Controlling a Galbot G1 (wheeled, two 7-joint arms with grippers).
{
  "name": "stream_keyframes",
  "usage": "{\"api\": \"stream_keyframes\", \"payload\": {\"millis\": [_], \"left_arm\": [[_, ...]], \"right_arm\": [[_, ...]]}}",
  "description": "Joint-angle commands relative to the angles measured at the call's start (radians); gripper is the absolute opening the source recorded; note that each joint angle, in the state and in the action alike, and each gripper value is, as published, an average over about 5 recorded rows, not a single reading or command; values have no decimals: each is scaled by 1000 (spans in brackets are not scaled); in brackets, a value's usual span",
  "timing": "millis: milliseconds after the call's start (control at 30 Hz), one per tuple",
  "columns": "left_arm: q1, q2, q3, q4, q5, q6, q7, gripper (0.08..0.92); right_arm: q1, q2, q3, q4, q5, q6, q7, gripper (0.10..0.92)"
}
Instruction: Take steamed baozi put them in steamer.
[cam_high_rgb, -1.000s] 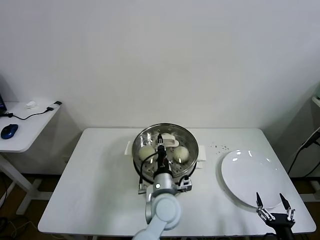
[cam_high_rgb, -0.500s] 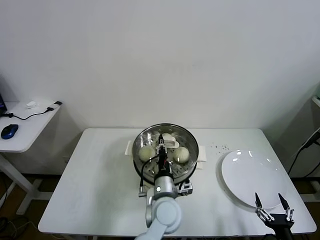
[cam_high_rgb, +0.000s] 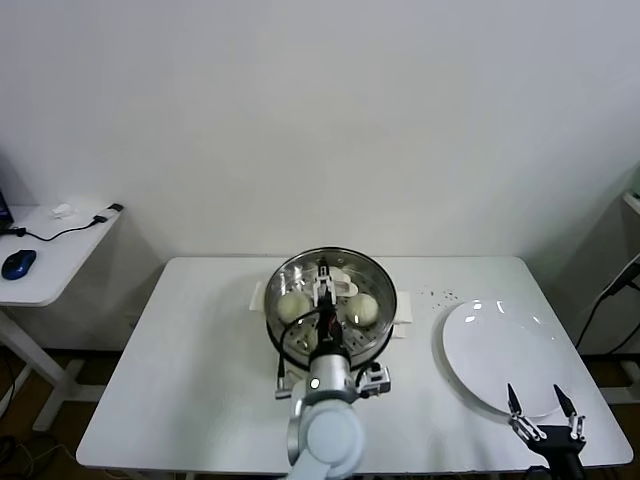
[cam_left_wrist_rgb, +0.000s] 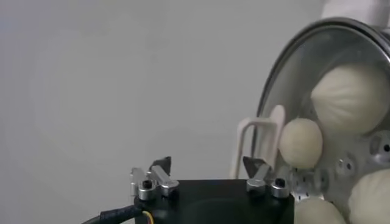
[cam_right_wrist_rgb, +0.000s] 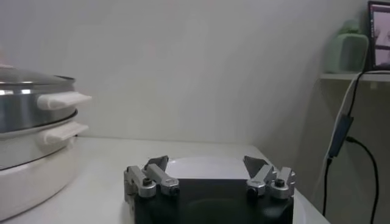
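Note:
The steamer, a shiny steel basket on a cream base, stands mid-table. Steamed baozi lie inside it, one on the left and one on the right. My left gripper hangs over the basket, open and empty. In the left wrist view its fingers stand wide apart beside the steamer's rim, with several baozi resting on the perforated floor. My right gripper waits open at the table's front right corner; it also shows open in its wrist view.
A flat white plate lies right of the steamer, under the right gripper. The right wrist view shows the steamer's side and handles. A side table with a blue mouse stands far left.
My left gripper has gone from shut to open over the steamer, and its wrist has drawn slightly toward the table's front. The right arm has barely moved.

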Motion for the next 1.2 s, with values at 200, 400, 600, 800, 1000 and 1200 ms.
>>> {"api": "stream_keyframes", "payload": {"millis": [200, 400, 600, 800, 1000, 1200], "left_arm": [[103, 110, -62, -219, -371, -82, -156, 821], [140, 213, -318, -326, -1049, -256, -361, 823], [255, 301, -675, -326, -1723, -448, -381, 823], [368, 372, -843, -239, -2060, -606, -319, 823], [399, 389, -843, -81, -2147, -744, -218, 823], [415, 384, -799, 54, -2130, -831, -165, 823]], "right_arm": [[18, -2, -19, -1, -3, -5, 10, 823], [22, -6, -25, 8, 31, 28, 27, 823], [24, -13, -40, 15, 33, 53, -4, 823], [34, -13, -55, 13, 17, 63, 4, 823], [39, -15, -60, 4, 14, 72, 9, 823], [47, -17, -59, -13, 17, 65, 8, 823]]}}
